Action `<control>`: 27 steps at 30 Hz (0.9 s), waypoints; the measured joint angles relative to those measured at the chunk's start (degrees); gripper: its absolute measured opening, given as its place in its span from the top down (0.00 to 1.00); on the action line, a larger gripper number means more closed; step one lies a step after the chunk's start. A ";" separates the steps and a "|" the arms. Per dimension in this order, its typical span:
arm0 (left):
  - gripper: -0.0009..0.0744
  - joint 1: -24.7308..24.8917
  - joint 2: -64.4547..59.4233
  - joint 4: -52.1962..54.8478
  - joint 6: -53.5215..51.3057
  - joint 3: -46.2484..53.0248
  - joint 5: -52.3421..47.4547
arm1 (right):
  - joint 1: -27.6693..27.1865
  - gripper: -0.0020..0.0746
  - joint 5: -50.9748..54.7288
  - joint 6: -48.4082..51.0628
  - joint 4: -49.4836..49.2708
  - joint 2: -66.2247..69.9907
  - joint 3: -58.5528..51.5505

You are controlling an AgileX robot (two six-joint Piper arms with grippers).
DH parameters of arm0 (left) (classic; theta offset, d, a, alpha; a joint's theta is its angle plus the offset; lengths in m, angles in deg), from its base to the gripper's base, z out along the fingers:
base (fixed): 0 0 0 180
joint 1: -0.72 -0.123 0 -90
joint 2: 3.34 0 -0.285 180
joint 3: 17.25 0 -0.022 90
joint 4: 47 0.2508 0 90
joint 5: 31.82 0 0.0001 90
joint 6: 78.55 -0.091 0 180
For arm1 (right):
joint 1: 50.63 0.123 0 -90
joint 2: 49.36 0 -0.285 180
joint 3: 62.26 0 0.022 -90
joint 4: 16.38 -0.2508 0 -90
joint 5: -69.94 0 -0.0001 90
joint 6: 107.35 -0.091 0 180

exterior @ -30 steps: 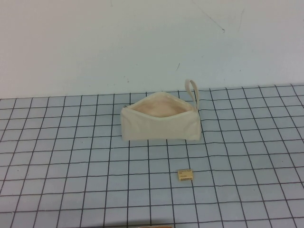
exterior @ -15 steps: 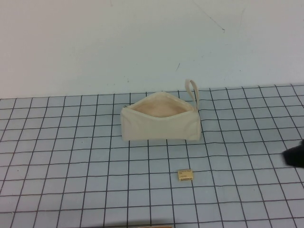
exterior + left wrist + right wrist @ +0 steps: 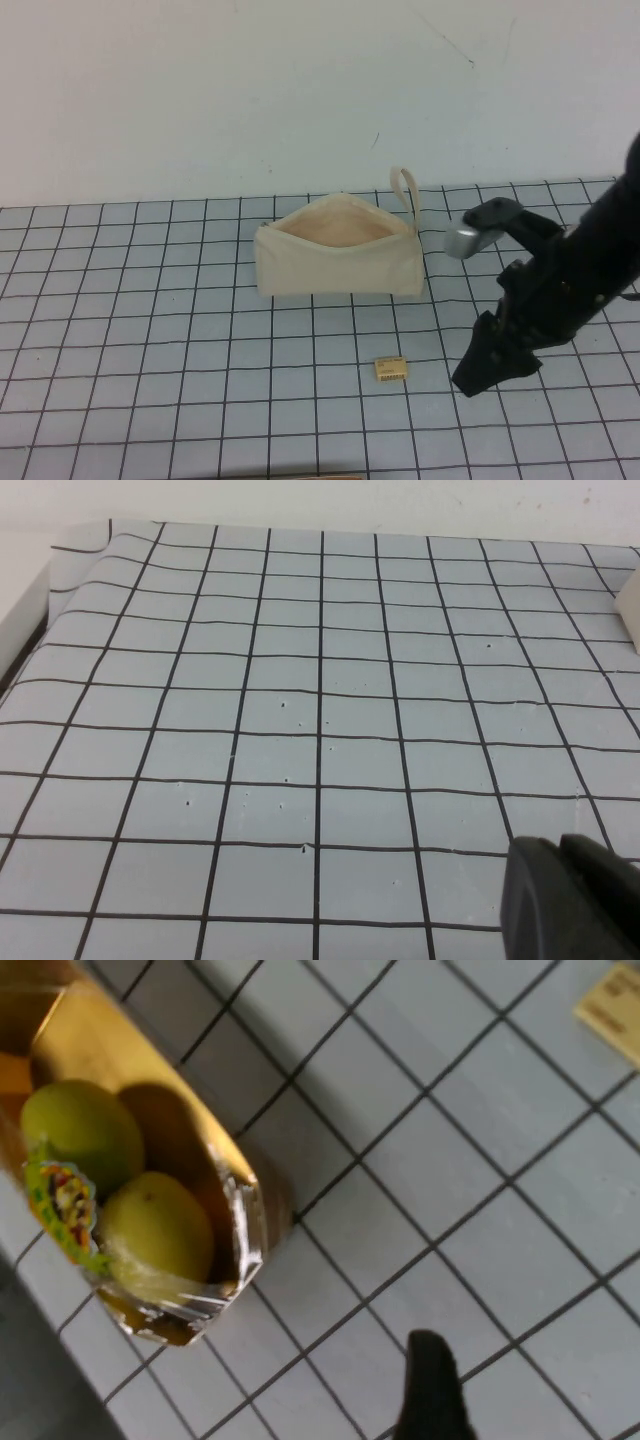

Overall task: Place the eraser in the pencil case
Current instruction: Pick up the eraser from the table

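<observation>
- eraser (image 3: 390, 369) sits alone on surface (image 3: 150, 330), open all sides
- right hand (image 3: 478, 378) just beside it
- pencil case (image 3: 338, 257) mouth unobstructed
- left hand (image 3: 570, 900) over bare grid

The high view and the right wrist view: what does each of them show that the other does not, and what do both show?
Only the high view shows the pencil case, open at the top, and the right hand lowered beside the eraser. Only the right wrist view shows a yellow packet with two green fruits at the table edge. Both show the eraser and the gridded mat. The left hand appears only in the left wrist view, over bare mat.
</observation>
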 joint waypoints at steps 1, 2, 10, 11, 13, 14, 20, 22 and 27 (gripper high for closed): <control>0.99 0.00 0.00 0.00 0.00 0.00 0.00 | 0.13 0.40 1.01 0.08 0.00 0.69 1.09; 0.99 0.00 0.00 0.00 0.00 0.00 0.00 | 0.22 0.40 2.12 0.22 0.00 1.20 2.04; 0.99 0.00 0.00 0.00 0.00 0.00 0.00 | 0.22 0.45 7.38 3.71 0.55 1.60 5.26; 0.99 0.00 0.00 0.00 0.00 0.00 0.00 | 0.22 0.45 6.13 4.46 0.39 1.60 5.26; 0.99 0.00 0.00 0.00 0.00 0.00 0.00 | 0.26 0.46 2.32 5.09 -0.28 1.60 5.26; 0.99 0.00 0.00 0.00 0.00 0.00 0.00 | 0.26 0.46 -0.24 5.44 -1.00 1.60 5.26; 0.99 0.00 0.00 0.00 0.00 0.00 0.00 | 1.01 0.47 -6.57 14.88 -2.94 1.96 5.77; 0.99 0.00 0.00 0.00 0.00 0.00 0.00 | 1.28 0.47 -7.38 17.53 -3.04 1.96 5.86; 0.99 0.00 0.00 0.00 0.00 0.00 0.00 | 2.05 0.47 -10.51 21.76 -3.73 2.95 5.86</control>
